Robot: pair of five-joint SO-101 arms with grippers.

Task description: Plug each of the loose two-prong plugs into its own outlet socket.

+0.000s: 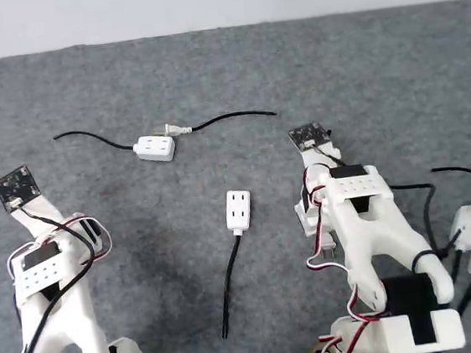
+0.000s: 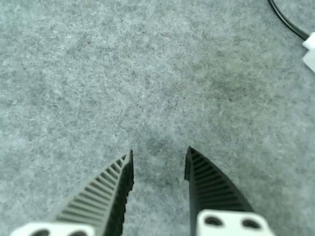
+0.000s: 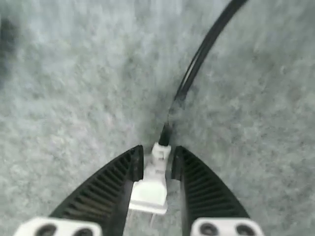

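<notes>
Open around the plug [image 3: 150,184], the right jaws stand right of the centre-frame socket [image 1: 238,210], nearer than the released left jaws.

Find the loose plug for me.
In the right wrist view, the loose plug sits between the right gripper's jaws, its black cord trailing over the grey mat.

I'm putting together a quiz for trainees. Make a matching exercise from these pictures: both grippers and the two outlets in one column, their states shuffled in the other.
1. left gripper
2. right gripper
3. far outlet
4. near outlet

A. no plug in it
B. open above bare carpet
C. a plug at its far edge
D. open around a white plug

Pairs: 1-B, 2-D, 3-C, 4-A
</notes>
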